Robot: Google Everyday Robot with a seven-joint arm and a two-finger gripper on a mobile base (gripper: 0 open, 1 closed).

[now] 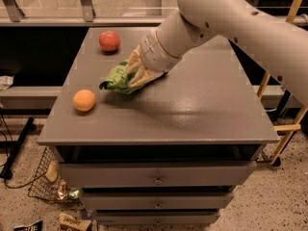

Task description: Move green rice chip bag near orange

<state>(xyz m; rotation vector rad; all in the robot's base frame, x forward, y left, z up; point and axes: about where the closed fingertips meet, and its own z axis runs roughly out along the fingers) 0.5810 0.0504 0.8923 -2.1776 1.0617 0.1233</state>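
Observation:
The green rice chip bag (114, 80) is crinkled and bright green, at the middle left of the grey cabinet top (192, 109). My gripper (136, 72) comes in from the upper right and is shut on the bag's right side, covering much of it. The bag looks to be at or just above the surface. The orange (84, 100) is pale orange and round and lies near the front left edge, a short way left of and in front of the bag. They do not touch.
A redder round fruit (109, 41) lies at the back left of the top. The cabinet has drawers (159, 179) below. A wire basket with litter (50, 184) stands on the floor at the left. A yellow frame (284, 124) stands at the right.

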